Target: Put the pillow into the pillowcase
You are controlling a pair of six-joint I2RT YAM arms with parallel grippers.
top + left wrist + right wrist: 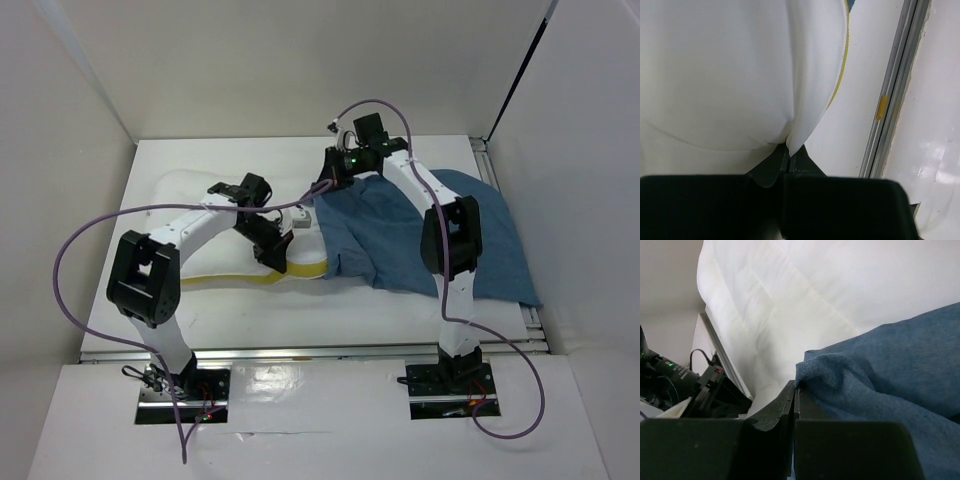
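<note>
The task is judged to be at an early stage. The pillow [190, 200] lies on the table [300, 325], left of centre, with almost all of its length uncovered and its yellow band [250, 277] showing along the near edge. The case [400, 230] is spread wrinkled on the right, and its left edge meets the pillow's right end. Whether that end has entered the mouth cannot be told from above. Nearly the whole of the insertion is left: the mouth must be drawn over the pillow, or the pillow pushed in, until the white is covered.

The left gripper [786, 150] is seen with its fingers pressed together on a fold of the pillow's white cover, pinched near the right near corner, just beside the yellow band. No gap between the fingers is visible.

The right gripper [795, 390] is likewise closed tight. A bunched bit of the case's blue hem is pinched between its fingers at the left edge of the case, right against the pillow's side. Both cloths are thus held where they meet.
</note>
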